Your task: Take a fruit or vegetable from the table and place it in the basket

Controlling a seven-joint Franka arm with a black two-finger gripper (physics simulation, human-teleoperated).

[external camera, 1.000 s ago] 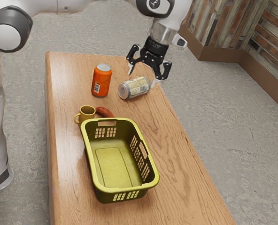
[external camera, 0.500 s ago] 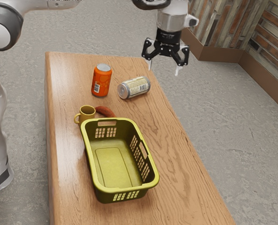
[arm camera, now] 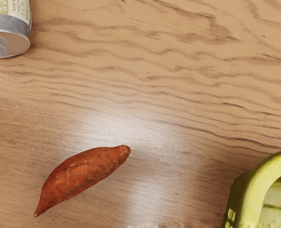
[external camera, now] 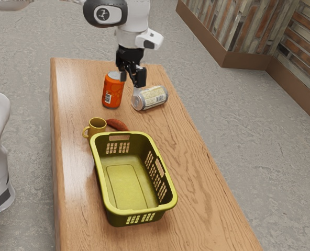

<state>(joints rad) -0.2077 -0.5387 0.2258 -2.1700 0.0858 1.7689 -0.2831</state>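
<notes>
My gripper (external camera: 130,87) is above the far part of the table near the two cans, seen nearly side-on, its fingers apart and empty. The reddish-brown sweet potato (external camera: 117,124) lies on the table between the mug and the basket's far end, partly hidden by the rim. The wrist view shows the whole sweet potato (arm camera: 81,175) on bare wood, separate from the basket (arm camera: 255,186). The yellow-green basket (external camera: 167,196) stands upright with nothing inside.
An orange can (external camera: 112,93) stands upright. A pale can (external camera: 153,98) lies on its side next to it, its end (arm camera: 7,38) also in the wrist view. The yellow mug (external camera: 97,125) is close to the basket's far corner. Bare wooden table (external camera: 197,172) extends along the basket's right side.
My gripper first moved toward the exterior view's right, then swung back left and turned, coming lower over the cans. The objects on the table have stayed put.
</notes>
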